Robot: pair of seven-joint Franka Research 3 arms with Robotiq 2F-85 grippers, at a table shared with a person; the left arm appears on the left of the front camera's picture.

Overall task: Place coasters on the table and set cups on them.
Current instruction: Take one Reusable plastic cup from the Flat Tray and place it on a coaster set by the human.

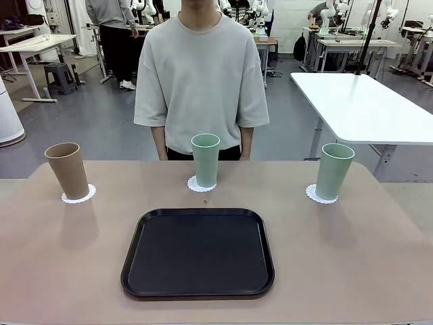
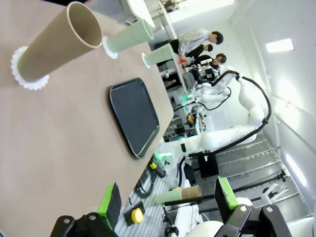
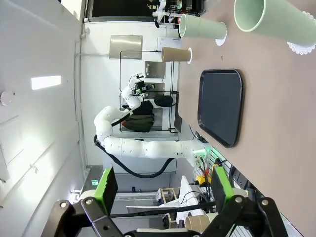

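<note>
Item: table (image 1: 379, 271), beige-tan top, rounded corners. A person (image 1: 201, 74) in a grey T-shirt stands at its far edge.

Item: tan-brown cup (image 1: 67, 170), upright on a coaster (image 1: 79, 196), far left of the top. In the left wrist view it lies well beyond the left gripper (image 2: 168, 205), up and to the left of the jaw gap.

Item: middle mint cup (image 1: 205, 160), upright on its coaster (image 1: 201, 185), just behind the tray. In the left wrist view it sits farther off than the tan-brown cup, beyond the jaws.

Item: right mint cup (image 1: 333, 170), upright on a coaster (image 1: 320, 195), far right of the top. In the right wrist view it is the nearest cup, far above and to the right of the right gripper (image 3: 163, 187).

Item: black tray (image 1: 198, 252), rounded-square, bare, near the table's middle, ahead of both sets of jaws and well apart from them.

Item: left gripper, jaws spread wide, green pads (image 2: 109, 203) apart, nothing between them, off the table's edge.

Item: right gripper, jaws fully spread, green pads (image 3: 106, 185) apart, holding nothing, clear of the table.
</note>
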